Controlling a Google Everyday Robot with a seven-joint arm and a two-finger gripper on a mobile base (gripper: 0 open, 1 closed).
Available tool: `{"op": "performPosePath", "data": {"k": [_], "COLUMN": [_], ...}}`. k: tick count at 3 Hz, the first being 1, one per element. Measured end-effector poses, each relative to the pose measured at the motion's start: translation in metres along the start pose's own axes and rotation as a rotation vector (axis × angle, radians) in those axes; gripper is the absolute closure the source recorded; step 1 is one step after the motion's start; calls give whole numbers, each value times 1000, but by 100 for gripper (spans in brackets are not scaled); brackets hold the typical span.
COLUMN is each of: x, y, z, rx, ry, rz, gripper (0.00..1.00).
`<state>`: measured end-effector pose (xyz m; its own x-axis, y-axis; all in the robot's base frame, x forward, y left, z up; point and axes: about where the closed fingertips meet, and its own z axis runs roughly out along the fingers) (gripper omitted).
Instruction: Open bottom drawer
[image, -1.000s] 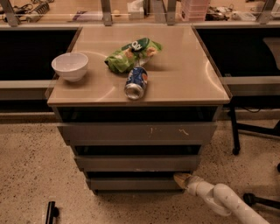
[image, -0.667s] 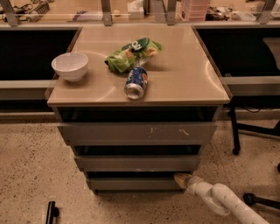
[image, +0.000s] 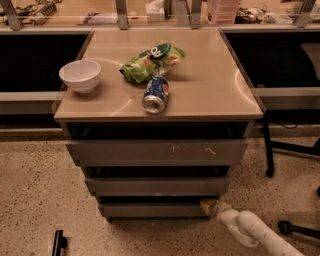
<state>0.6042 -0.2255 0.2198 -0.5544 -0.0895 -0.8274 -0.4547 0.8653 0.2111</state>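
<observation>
The bottom drawer (image: 155, 210) is the slimmest grey front, lowest of three in the cabinet, just above the speckled floor. My gripper (image: 208, 205) comes in from the lower right on a white arm (image: 250, 231). Its tip sits at the right end of the bottom drawer's front, at the dark gap above it. The drawer front stands slightly out from the cabinet body.
On the cabinet top (image: 210, 90) lie a white bowl (image: 80, 75), a green chip bag (image: 150, 62) and a blue soda can (image: 155, 94) on its side. Chair legs (image: 280, 150) stand at the right. A black object (image: 58, 243) lies on the floor at lower left.
</observation>
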Motion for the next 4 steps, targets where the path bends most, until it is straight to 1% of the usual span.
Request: {"op": "performPosePath", "data": {"k": [2,3,4], "x": [-4,-4,2], "y": [-26,-26,-23], "z": [8,8,9], "rx": [102,102,79], "ry": [-12,-12,58], "rz": [50,50,45], "gripper": [100,100,100]}}
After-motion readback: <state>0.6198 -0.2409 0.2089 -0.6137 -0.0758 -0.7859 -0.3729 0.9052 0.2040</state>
